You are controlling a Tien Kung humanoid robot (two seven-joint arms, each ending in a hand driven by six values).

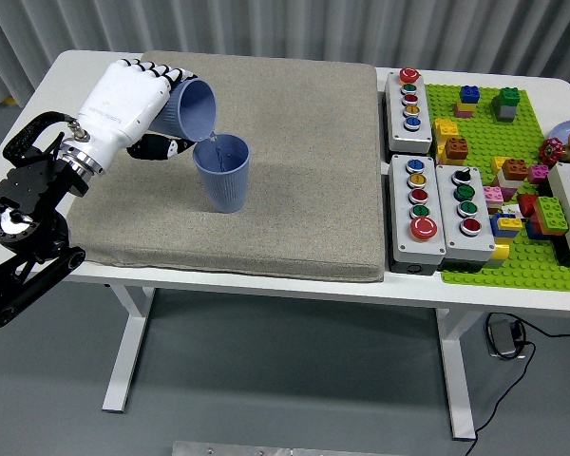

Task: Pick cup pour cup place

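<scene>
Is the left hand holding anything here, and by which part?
Yes. The left hand grips the tilted blue cup around its body, rim tipped over the standing blue cup. The right hand is not in view.

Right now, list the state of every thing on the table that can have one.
Left robot hand: shut on the held cup.
Held cup: tilted, mouth over the standing cup.
Standing cup: upright on the grey mat, free of the robot hand.
Button boxes: lying flat beside the mat, untouched.
Green baseplate: flat, with bricks on it.
</scene>
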